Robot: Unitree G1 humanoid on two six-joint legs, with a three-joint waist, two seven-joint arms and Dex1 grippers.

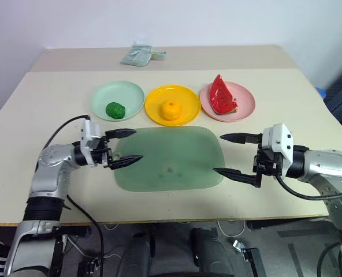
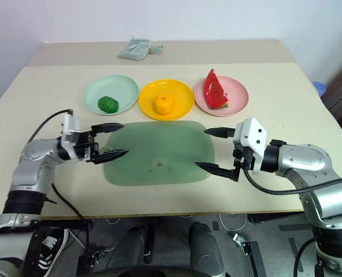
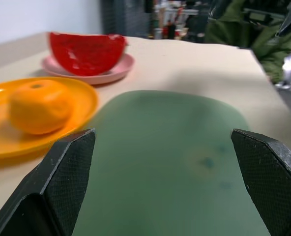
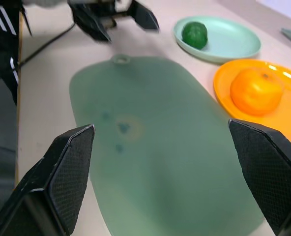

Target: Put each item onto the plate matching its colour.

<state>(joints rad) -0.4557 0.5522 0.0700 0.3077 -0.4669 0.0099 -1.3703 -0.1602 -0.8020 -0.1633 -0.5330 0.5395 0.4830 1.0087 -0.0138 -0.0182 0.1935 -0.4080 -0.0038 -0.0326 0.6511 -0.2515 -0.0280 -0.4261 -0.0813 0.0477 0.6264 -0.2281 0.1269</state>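
Three plates sit in a row across the middle of the desk point(image 1: 38, 104), toward its far edge. The mint green plate point(image 1: 130, 92) is nearest the left edge and carries the dark green bumpy lump point(image 1: 115, 109). The yellow plate point(image 1: 185, 98), in the centre, holds the orange mandarin point(image 1: 171, 110). The pink plate point(image 1: 246, 101), closest to the right edge, has the red watermelon wedge point(image 1: 222, 96) lying on it.

Just nearer than the plates lies the pale green cutting mat point(image 1: 171, 158), bare on top. The left pincer point(image 1: 125, 147) hovers at the mat's left edge, its fingers spread wide and holding nothing. The right pincer point(image 1: 229, 154) hangs at the mat's right edge, likewise wide apart and empty. A small teal pouch point(image 1: 137, 55) rests near the far edge of the desk.
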